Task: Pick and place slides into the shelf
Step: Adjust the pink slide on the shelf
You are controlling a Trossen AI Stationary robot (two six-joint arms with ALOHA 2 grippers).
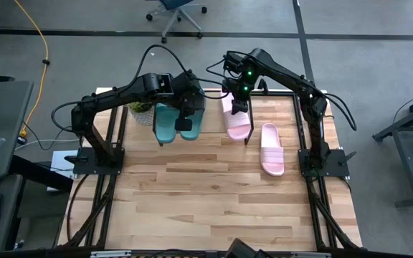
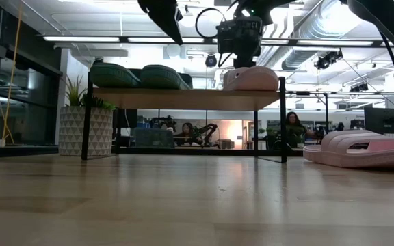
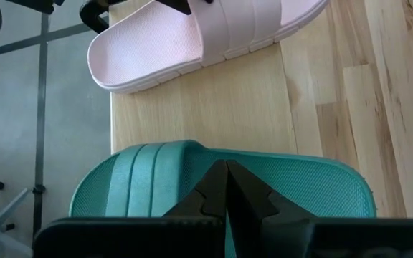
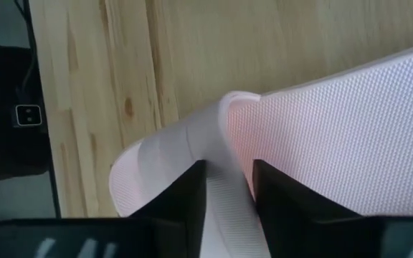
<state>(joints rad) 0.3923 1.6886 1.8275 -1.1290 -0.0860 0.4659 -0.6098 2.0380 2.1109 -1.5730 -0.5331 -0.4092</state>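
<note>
While sitting on the shelf [image 1: 214,100] at twelve o'clock beside two teal slides [image 1: 179,122], being pinched at the strap edge by the right hand [image 1: 239,107]: pink slide [image 1: 236,122]. Likely light, soft foam, bending easily; gripping the ribbed strap. Hovering over teal, pressed together: left hand [image 1: 185,123]. Waiting on the table [image 1: 206,201] at three o'clock: second pink slide [image 1: 271,149].

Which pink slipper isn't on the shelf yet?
The pink slide lying alone on the table; the other pink slide sits on the shelf.

Three slides [image 1: 180,118] on shelf [image 2: 183,98]
</note>
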